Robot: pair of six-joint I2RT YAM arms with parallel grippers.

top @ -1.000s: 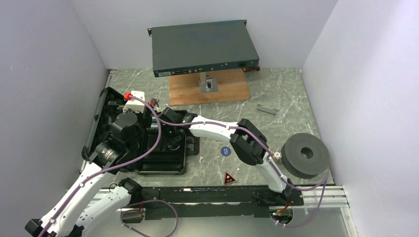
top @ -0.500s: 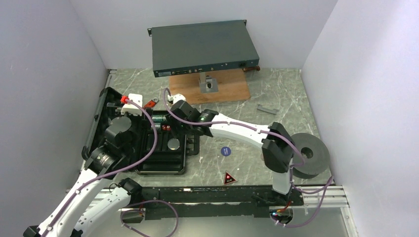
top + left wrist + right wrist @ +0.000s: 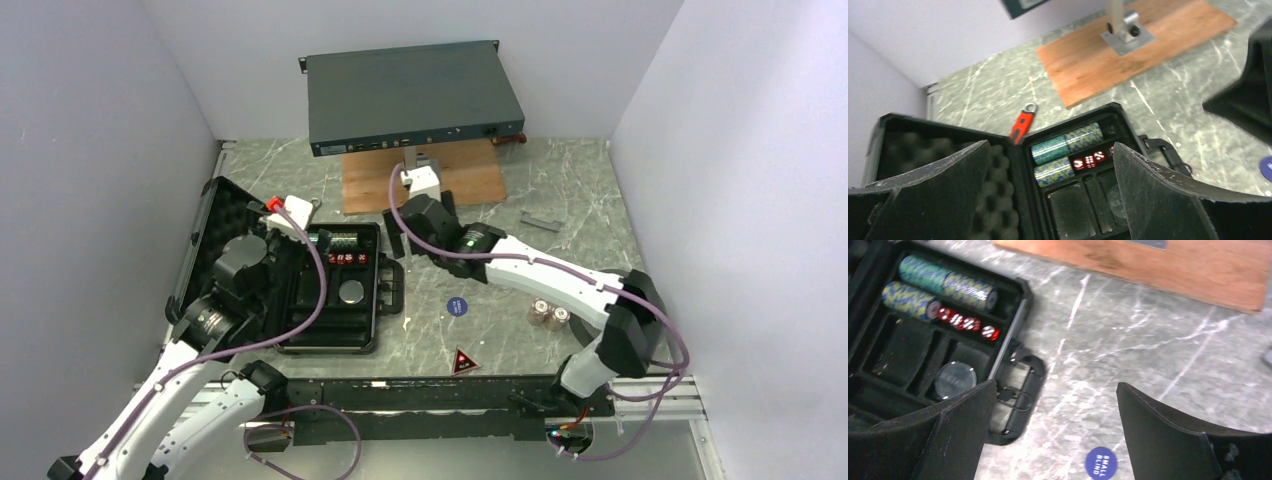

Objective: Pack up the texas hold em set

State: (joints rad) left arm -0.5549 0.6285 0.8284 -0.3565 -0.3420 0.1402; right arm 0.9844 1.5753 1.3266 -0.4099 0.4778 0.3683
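Chips (image 3: pixel 338 242), dice (image 3: pixel 345 257) in open case (image 3: pixel 378 290); blue disc (image 3: pixel 457 306), triangle marker (image 3: pixel 463 361), two stacks (image 3: pixel 548 314) loose. Left end effector (image 3: pixel 1050 150), right end effector (image 3: pixel 1056 390) spread, empty.

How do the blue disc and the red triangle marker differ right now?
The blue disc is round; the red triangle marker is three-cornered. The disc lies farther back on the table; the marker sits nearer its front edge. Both lie flat, outside the open case.

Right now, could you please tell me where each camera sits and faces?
Top external: high behind, looking down on the table; left arm, right arm show.
Left wrist: over the open case, facing the wooden board; own fingers.
Right wrist: facing down at blue disc; own fingers.
Both wrists share chip stacks, red dice.
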